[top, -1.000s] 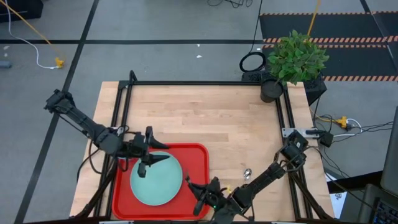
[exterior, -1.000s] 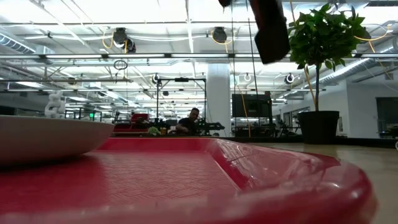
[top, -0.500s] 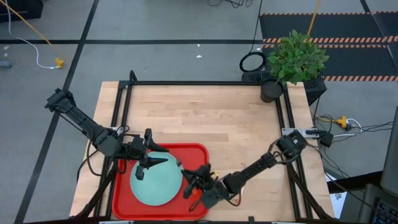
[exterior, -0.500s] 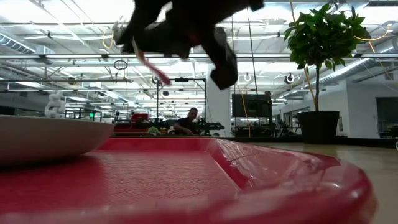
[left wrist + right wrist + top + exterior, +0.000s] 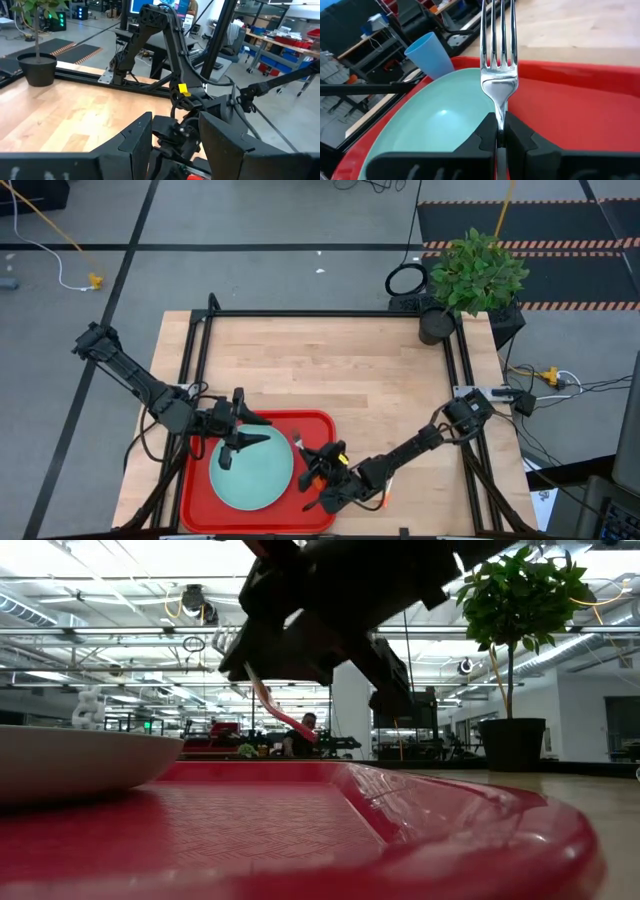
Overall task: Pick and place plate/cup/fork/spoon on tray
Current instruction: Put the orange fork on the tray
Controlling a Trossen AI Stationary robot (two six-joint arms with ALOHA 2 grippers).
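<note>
We see the right gripper clamped on the orange-handled silver fork, tines out, held above the bright red rectangular tray beside the round pale teal plate. Left gripper hovers over the plate's far edge, fingers apart.
</note>
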